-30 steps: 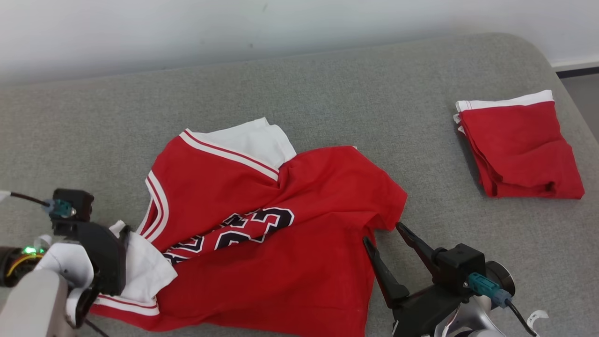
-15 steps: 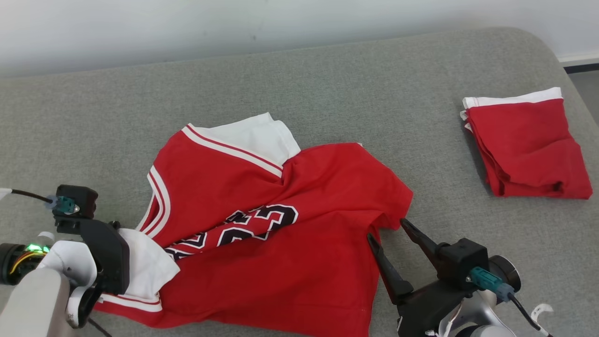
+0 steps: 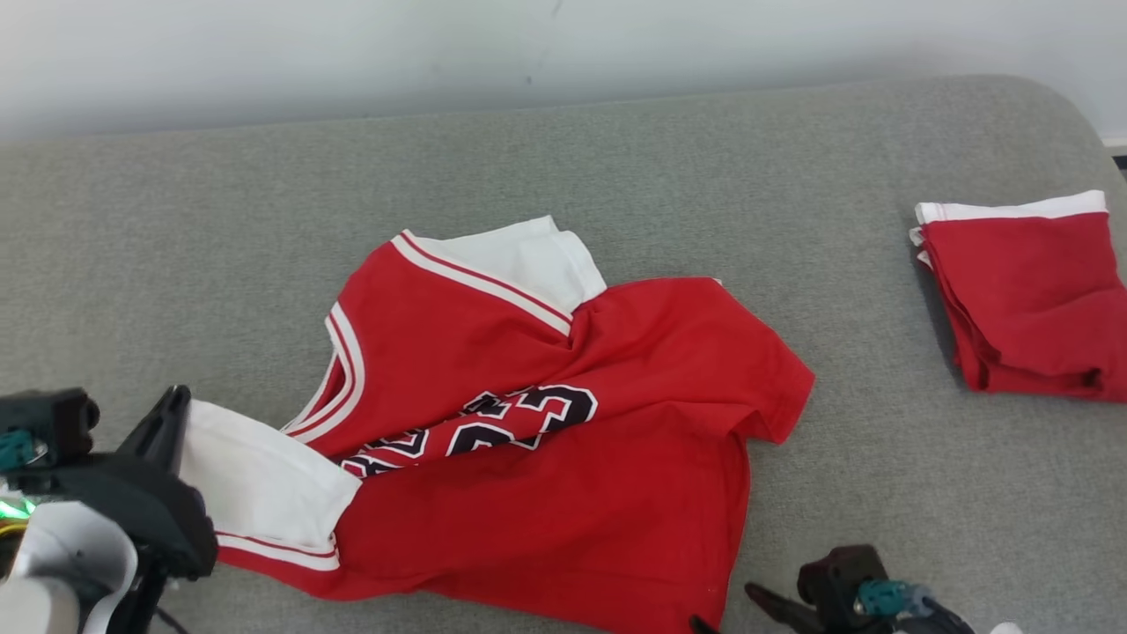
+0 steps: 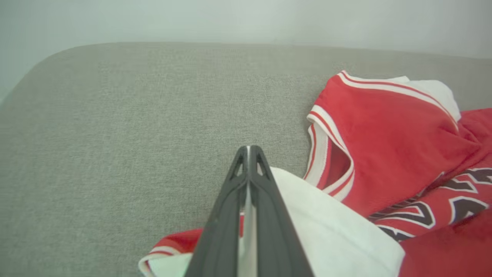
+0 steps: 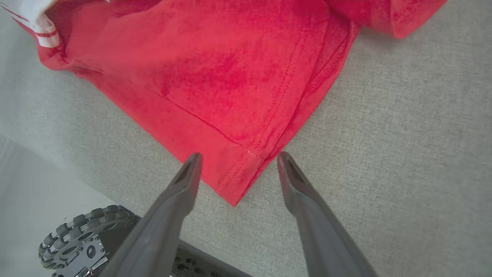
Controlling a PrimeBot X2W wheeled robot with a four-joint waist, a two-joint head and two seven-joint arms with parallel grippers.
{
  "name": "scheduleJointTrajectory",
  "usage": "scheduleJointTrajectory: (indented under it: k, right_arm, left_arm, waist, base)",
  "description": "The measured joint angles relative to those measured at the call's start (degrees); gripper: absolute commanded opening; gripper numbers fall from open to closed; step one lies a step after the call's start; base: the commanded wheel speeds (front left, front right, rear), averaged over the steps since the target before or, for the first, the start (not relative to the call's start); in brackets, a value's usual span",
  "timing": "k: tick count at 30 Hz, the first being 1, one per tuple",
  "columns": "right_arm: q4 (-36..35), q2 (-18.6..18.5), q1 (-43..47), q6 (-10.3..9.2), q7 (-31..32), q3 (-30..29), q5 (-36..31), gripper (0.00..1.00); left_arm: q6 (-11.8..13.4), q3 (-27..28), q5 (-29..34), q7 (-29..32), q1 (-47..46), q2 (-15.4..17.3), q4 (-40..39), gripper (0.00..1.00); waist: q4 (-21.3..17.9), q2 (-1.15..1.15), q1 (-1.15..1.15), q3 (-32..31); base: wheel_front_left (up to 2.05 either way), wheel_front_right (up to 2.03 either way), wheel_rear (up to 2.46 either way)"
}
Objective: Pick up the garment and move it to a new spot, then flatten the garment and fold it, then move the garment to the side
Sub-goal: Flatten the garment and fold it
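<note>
Fingers (image 4: 226,200) of L gripper (image 4: 248,148) pinching sleeve (image 4: 326,215) of garment (image 3: 546,475), spread 1 s ago; R gripper's (image 5: 238,156) still apart.

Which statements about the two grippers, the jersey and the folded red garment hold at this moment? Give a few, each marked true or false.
1. The left gripper is shut on the white sleeve of the jersey. True.
2. The right gripper is shut on the jersey's hem. False: it is open, with its fingers on either side of the hem corner.
3. The folded red garment lies apart from the jersey, toward the robot's right. True.
4. The jersey is spread flat and smooth on the grey surface. False: it is crumpled, with a fold running across its number print.
</note>
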Motion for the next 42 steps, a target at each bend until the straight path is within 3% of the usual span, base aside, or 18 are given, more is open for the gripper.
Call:
scheduleJointTrajectory:
  k: [5, 12, 22, 23, 24, 25, 26, 30, 37, 38, 42]
  right_arm:
    - [-1.05, 0.87, 3.47, 0.0, 2.6, -1.08, -2.22, 1.0]
    - [5.16, 6.84, 2.19, 0.0, -2.15, -2.63, -7.51, 1.0]
    - [9.82, 10.02, -0.51, 0.01, -5.95, -5.63, -12.44, 1.0]
    - [9.8, 10.1, -0.51, 0.0, -5.9, -5.61, -12.44, 0.87]
    - [9.72, 10.14, -0.51, 0.0, -5.9, -5.61, -12.44, 0.54]
    - [9.71, 10.15, -0.49, 0.0, -5.82, -5.71, -12.41, 0.41]
    - [9.55, 10.16, -0.41, 0.0, -5.55, -5.8, -12.34, 0.38]
    - [8.36, 10.2, 0.1, 0.0, -4.23, -5.66, -11.91, 0.5]
    - [7.17, 10.22, 0.36, -0.01, -2.89, -4.72, -11.39, 0.47]
    - [6.92, 10.24, 0.58, 0.0, -2.68, -4.5, -11.37, 0.43]
    - [5.83, 10.27, 1.42, 0.0, -1.91, -4.07, -11.16, 0.45]
  left_arm:
    - [0.86, 2.3, -2.33, 0.51, 3.89, 0.36, -4.99, 0.0]
    - [1.32, 2.56, -3.8, -0.14, 5.65, -0.53, -6.73, 0.0]
    - [0.86, 1.81, -3.83, -0.67, 4.59, -0.78, -5.54, 0.0]
    - [0.86, 1.85, -3.88, -0.67, 4.59, -0.76, -5.55, 0.0]
    - [0.87, 1.9, -3.96, -0.67, 4.59, -0.7, -5.55, 0.0]
    - [0.87, 1.92, -4.0, -0.66, 4.59, -0.65, -5.55, 0.0]
    - [0.88, 1.92, -4.04, -0.65, 4.59, -0.62, -5.56, 0.0]
    - [1.21, 2.15, -4.27, -0.58, 4.56, -0.21, -5.72, 0.0]
    - [1.37, 2.31, -4.44, -0.59, 4.52, -0.07, -5.76, 0.0]
    - [1.37, 2.29, -4.49, -0.59, 4.52, -0.07, -5.76, 0.0]
    - [1.45, 2.2, -4.5, -0.65, 4.52, 0.02, -5.75, 0.0]
  waist:
    - [1.1, 0.0, 0.0, 0.2]
    - [2.6, 0.0, 0.0, 2.09]
    - [4.45, 0.0, 0.0, 2.57]
    - [4.41, 0.0, 0.0, 2.57]
    - [4.37, 0.0, -0.01, 2.61]
    - [4.34, 0.0, 0.0, 2.65]
    - [4.31, 0.0, 0.0, 2.69]
    - [4.05, 0.0, 0.0, 2.97]
    - [3.7, 0.0, 0.0, 3.33]
    - [3.71, 0.0, 0.0, 3.33]
    - [3.75, 0.0, 0.0, 3.35]
  base:
    - [0.0, 0.0, 0.0]
    - [0.0, 0.0, 0.0]
    - [0.0, 0.0, 0.0]
    - [0.0, 0.0, 0.0]
    - [0.0, 0.0, 0.0]
    - [0.0, 0.0, 0.0]
    - [0.0, 0.0, 0.0]
    - [0.0, 0.0, 0.0]
    - [0.0, 0.0, 0.0]
    - [0.0, 0.0, 0.0]
    - [0.0, 0.0, 0.0]
